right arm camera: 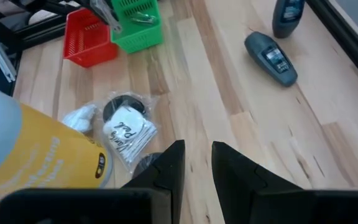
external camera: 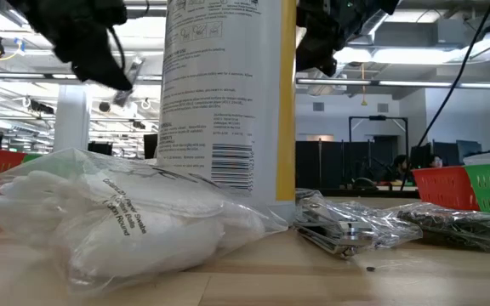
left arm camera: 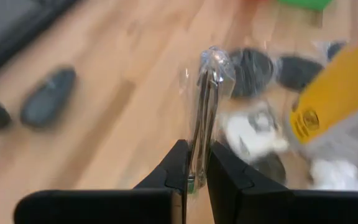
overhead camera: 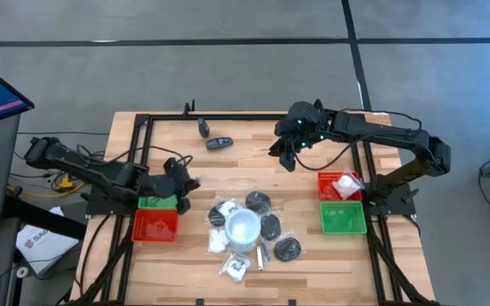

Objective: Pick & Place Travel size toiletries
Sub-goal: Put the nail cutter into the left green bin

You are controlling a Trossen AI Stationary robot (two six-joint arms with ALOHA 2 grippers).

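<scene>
In the high view, the left arm's jaws [overhead camera: 183,183] sit at centre left, above the small green mesh tray [overhead camera: 157,202] and the red mesh tray [overhead camera: 156,225] just below it. They are pinched nearly shut on a thin silvery stick in a clear wrapper [left arm camera: 205,106], which stands out from the fingertips [left arm camera: 180,167] in the left wrist view.

To the right, at lower centre of the light wooden slatted surface [overhead camera: 228,174], lies the heap of travel size toiletries: black round discs in clear wrappers [overhead camera: 270,226], white pieces in clear wrappers [overhead camera: 218,241] and a loose silvery stick [overhead camera: 259,257]. They ring a tall white and yellow container [overhead camera: 243,228]. Its label shows small print and a barcode in the low view [external camera: 228,102], too fine to read. One white round wrapped piece [right arm camera: 128,132] carries cursive lettering that cannot be made out.

At upper centre two dark oblong pieces [overhead camera: 219,143] lie apart from the heap.

Farther right, the right arm's jaws [overhead camera: 284,155] hang over bare wood, slightly parted and empty. At right, a second red tray [overhead camera: 325,180] holds a white wrapped piece [overhead camera: 345,185], with a second green tray [overhead camera: 343,217] just below.
</scene>
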